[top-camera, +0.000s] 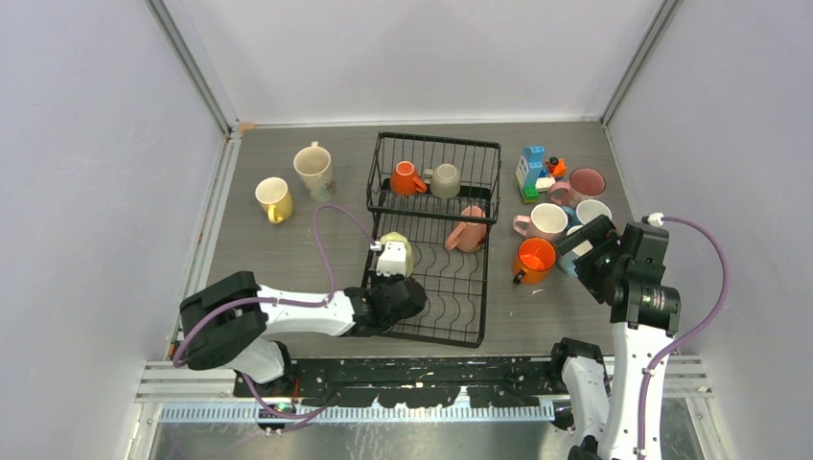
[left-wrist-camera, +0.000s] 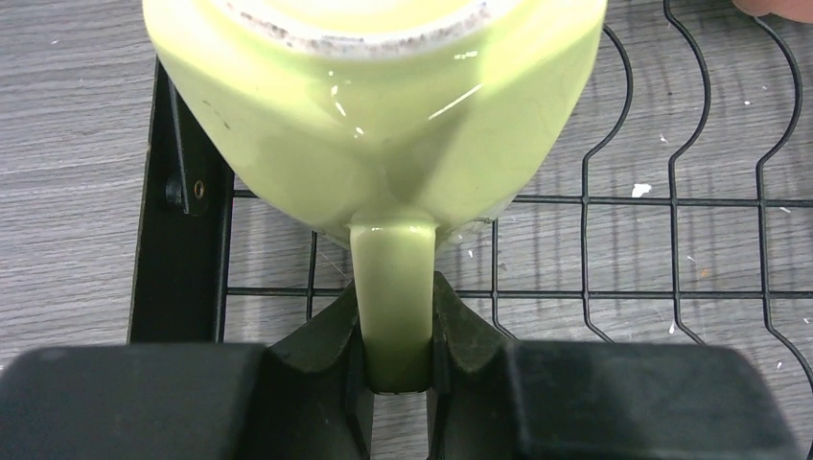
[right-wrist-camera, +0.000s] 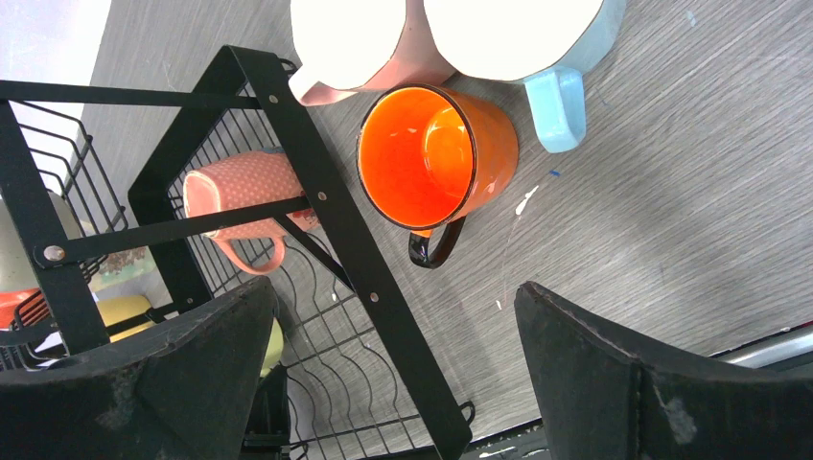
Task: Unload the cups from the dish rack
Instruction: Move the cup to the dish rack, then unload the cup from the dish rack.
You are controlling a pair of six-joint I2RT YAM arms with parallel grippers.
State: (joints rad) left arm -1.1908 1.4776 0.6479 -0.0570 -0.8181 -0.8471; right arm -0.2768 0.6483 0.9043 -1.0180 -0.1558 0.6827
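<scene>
Left fingers (left-wrist-camera: 316, 356): clamped on the handle of the pale green cup (left-wrist-camera: 383, 125), at the left edge of the dish rack (top-camera: 485, 287) tray; I cannot tell whether the cup rests on the wires.
Right fingers (right-wrist-camera: 614, 383): spread wide, holding nothing, above the desk (top-camera: 288, 259) to the right of the rack.
Basket section: orange cup (top-camera: 406, 179) and grey cup (top-camera: 445, 180), side by side.
Tray, far end: pink cup (top-camera: 467, 230) upside down.
Desk, left of rack: yellow cup (top-camera: 273, 198), cream cup (top-camera: 313, 171).
Desk, right of rack: black-handled orange cup (right-wrist-camera: 431, 153), just beside the rack.

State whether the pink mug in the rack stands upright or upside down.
Upside down: the pink mug stands on its rim in the dish rack wires.
</scene>
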